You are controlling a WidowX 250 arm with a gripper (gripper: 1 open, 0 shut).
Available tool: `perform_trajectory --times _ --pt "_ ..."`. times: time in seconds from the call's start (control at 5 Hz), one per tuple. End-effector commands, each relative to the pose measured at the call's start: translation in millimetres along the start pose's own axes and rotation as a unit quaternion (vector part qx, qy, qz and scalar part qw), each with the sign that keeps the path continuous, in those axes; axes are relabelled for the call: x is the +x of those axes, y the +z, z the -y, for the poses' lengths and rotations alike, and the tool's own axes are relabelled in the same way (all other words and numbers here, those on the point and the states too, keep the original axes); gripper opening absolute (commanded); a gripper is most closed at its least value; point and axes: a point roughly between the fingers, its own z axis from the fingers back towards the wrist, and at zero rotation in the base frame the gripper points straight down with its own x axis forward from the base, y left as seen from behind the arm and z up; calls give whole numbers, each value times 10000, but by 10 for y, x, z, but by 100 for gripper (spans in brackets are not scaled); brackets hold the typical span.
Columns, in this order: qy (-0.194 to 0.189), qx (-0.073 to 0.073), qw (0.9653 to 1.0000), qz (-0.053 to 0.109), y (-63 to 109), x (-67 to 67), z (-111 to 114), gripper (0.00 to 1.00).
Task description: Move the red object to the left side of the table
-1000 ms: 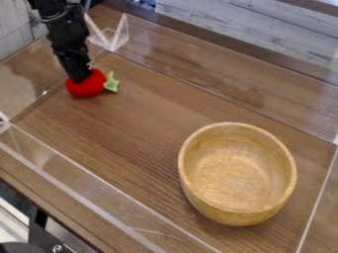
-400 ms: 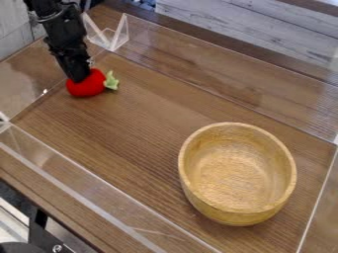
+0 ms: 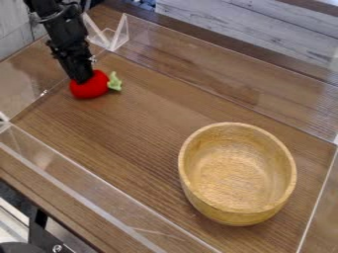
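The red fruit (image 3: 90, 86) sits on the tabletop (image 3: 145, 128) near its far left corner, green leaf pointing right. The black end effector (image 3: 79, 72) comes down onto its top, fingers narrow and seemingly pinching it, though the contact is hard to make out. A wooden bowl (image 3: 238, 173) rests near the right edge.

A large light wooden bowl (image 3: 238, 172) sits upright at the lower right of the frame, its round hollow empty. Pale grey planking (image 3: 264, 25) runs across the upper right, behind the clear wall.
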Motion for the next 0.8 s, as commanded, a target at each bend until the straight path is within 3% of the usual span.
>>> perform_trajectory --times 0.0,0.6 --pt "172 -129 9998 -12 -9 -46 -38 0" --pt "569 -504 9971 91 25 -58 -75 0"
